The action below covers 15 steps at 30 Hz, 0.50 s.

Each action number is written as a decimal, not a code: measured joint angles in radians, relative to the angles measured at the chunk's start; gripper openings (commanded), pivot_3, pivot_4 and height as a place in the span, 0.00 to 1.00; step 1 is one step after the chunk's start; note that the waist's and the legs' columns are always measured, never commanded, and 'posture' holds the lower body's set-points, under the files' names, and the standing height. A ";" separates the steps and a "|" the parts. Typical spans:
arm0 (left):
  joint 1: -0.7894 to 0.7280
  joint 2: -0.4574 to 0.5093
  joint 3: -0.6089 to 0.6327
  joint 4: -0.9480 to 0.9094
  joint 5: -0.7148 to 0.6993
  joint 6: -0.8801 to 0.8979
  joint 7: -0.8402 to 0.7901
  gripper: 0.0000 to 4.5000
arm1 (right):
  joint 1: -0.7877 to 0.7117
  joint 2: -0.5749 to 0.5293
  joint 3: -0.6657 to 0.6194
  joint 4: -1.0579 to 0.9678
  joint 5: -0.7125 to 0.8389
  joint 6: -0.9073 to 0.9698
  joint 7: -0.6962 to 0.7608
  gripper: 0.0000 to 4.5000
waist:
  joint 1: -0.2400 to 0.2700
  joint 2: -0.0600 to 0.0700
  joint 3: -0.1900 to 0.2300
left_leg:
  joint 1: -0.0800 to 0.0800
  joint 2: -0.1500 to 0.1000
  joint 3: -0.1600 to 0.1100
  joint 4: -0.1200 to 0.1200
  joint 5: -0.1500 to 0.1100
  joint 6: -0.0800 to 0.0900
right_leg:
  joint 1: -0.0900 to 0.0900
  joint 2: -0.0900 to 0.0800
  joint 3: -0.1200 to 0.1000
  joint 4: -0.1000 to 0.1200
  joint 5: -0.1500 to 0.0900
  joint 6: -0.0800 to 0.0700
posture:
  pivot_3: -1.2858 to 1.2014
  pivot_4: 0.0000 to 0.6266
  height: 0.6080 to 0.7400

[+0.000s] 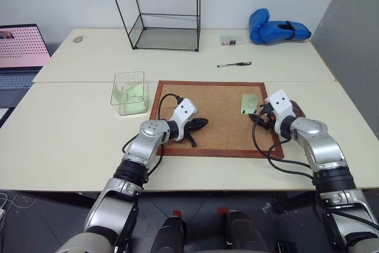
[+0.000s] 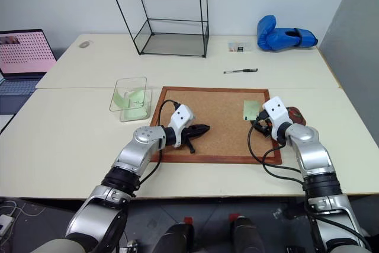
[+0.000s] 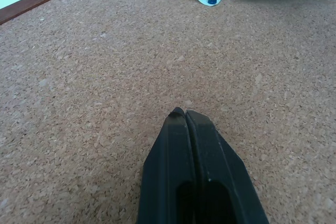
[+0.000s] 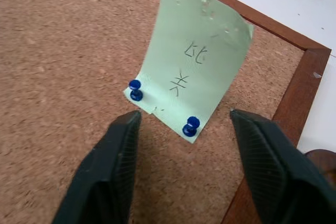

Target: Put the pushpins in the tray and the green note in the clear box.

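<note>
The right claw (image 4: 181, 124) stands with its two black fingers (image 4: 113, 150) spread apart and nothing between them, low over the corkboard (image 1: 216, 108) near its right edge; just ahead of it the green note (image 4: 197, 56) is fixed to the cork by two blue pushpins (image 4: 190, 126) at its near corners, its far end curling up off the board, with faint pen marks on its face; the small dark brown tray (image 2: 296, 115) sits just beside the right claw, at the board's right frame; the left claw (image 3: 186, 116) is closed with its fingers pressed together and nothing in them, resting low over bare cork toward the board's left side, well apart from the note; the clear box (image 1: 129, 92) stands on the desk (image 1: 65, 128) just off the board's upper left corner, with something pale green inside; farther back lie a black pen (image 1: 234, 64), a tall wire-framed glass case (image 1: 163, 10), a blue boxing glove (image 1: 275, 29) and, at the left edge, a laptop (image 1: 21, 51)
</note>
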 measured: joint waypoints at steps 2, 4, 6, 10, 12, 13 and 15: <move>0.003 0.000 0.000 -0.004 0.000 0.000 0.001 0.00 | -0.005 0.004 0.000 0.019 0.000 -0.009 -0.006 0.34 | 0.000 0.000 0.000 | 0.000 0.000 0.000 0.000 0.000 0.000 | 0.000 0.000 0.000 0.000 0.000 0.000 | 0.52 0.24 1.00; 0.005 0.000 0.000 -0.010 0.000 0.000 0.002 0.00 | -0.010 0.005 0.000 0.041 -0.001 -0.017 -0.008 0.24 | 0.000 0.000 0.000 | 0.000 0.000 0.000 0.000 0.000 0.000 | 0.000 0.000 0.000 0.000 0.000 0.000 | 0.52 0.24 1.00; 0.006 0.002 0.000 -0.014 0.000 0.000 0.002 0.00 | -0.013 0.005 0.000 0.055 -0.001 -0.024 -0.010 0.16 | -0.001 0.000 0.000 | 0.000 0.000 0.000 0.000 0.000 0.000 | 0.000 0.000 0.000 0.000 0.000 0.000 | 0.52 0.24 1.00; 0.008 0.003 0.000 -0.020 0.001 0.001 0.003 0.00 | -0.015 0.008 0.002 0.064 0.001 -0.033 -0.008 0.01 | -0.001 0.000 0.000 | 0.000 0.000 0.000 0.000 0.000 0.000 | 0.000 0.000 0.000 0.000 0.000 0.000 | 0.52 0.24 1.00; 0.010 0.004 0.000 -0.024 0.001 0.002 0.003 0.00 | -0.015 0.008 0.002 0.064 0.002 -0.035 -0.007 0.01 | -0.001 0.000 0.000 | 0.000 0.000 0.000 0.000 0.000 0.000 | 0.000 0.000 0.000 0.000 0.000 0.000 | 0.52 0.24 1.00; 0.012 0.004 0.000 -0.026 0.002 0.002 0.003 0.00 | -0.015 0.008 0.002 0.064 0.002 -0.035 -0.007 0.01 | -0.001 0.000 0.000 | 0.000 0.000 0.000 0.000 0.000 0.000 | 0.000 0.000 0.000 0.000 0.000 0.000 | 0.52 0.24 1.00; 0.015 0.005 0.000 -0.031 0.002 0.002 0.003 0.00 | -0.015 0.008 0.002 0.063 0.004 -0.034 -0.007 0.01 | -0.001 0.000 0.000 | 0.000 0.000 0.000 0.000 0.000 0.000 | 0.000 0.000 0.000 0.000 0.000 0.000 | 0.52 0.24 1.00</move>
